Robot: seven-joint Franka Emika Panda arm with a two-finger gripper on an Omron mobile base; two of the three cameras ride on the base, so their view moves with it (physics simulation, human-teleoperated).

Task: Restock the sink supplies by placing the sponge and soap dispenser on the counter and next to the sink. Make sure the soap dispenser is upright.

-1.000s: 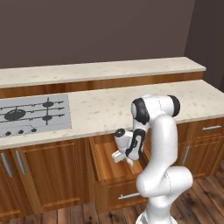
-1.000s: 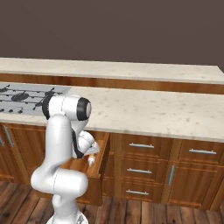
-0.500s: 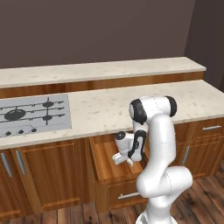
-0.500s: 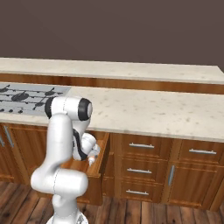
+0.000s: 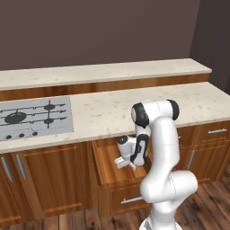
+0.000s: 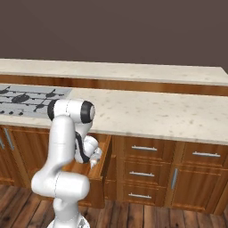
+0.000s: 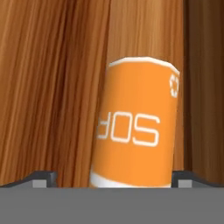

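The soap dispenser, an orange cylinder with white lettering, lies on the wooden floor of an open drawer. In the hand view it runs up from between my two dark fingertips. My gripper is open, one finger on each side of the bottle's near end, not closed on it. From the base views the hand reaches down into the drawer below the cream speckled counter. The sponge and the sink are out of view.
A grey stovetop is set into the counter to the left. A raised back ledge runs behind it. Closed drawers with metal handles lie right of the open drawer's side wall.
The hand has sunk a little deeper into the drawer. The jaws have stayed wide apart.
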